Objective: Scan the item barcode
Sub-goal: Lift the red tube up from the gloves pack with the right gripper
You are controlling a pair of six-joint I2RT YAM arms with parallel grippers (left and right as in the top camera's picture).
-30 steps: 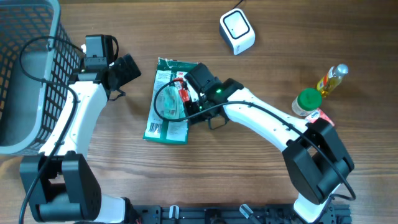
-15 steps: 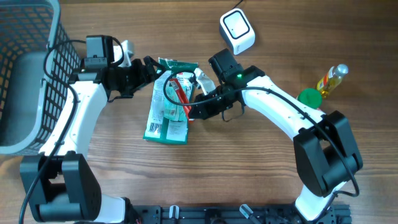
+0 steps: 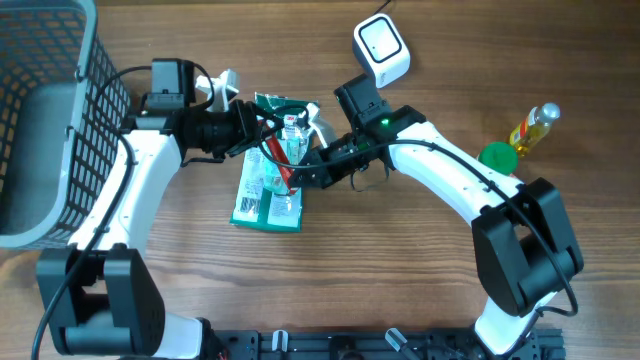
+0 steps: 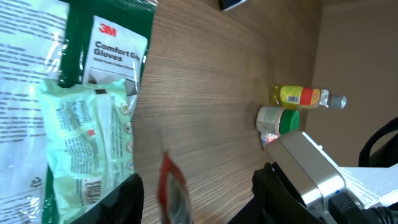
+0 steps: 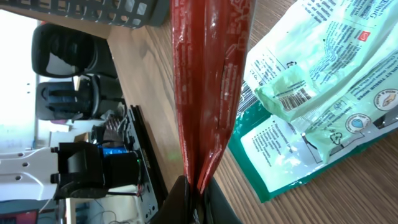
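Two grippers: right gripper (image 5: pixel 196 190) jaws clamped on red packet (image 5: pixel 208 93); left gripper (image 4: pixel 202 196) jaws part-open around it.

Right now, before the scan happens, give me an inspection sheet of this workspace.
Surface: wooden table, no spills seen.
Job's things: red sachet held above the packs; white scanner near the far edge.
Clutter: pale green packet lying on glove pack; yellow bottle; green-lidded jar; grey basket.
Tools: right tool shut on the red sachet; left tool open, fingers either side of it.
Cables: black cables loop along both arms.
Surroundings: dark equipment beyond the table edge, blurred.
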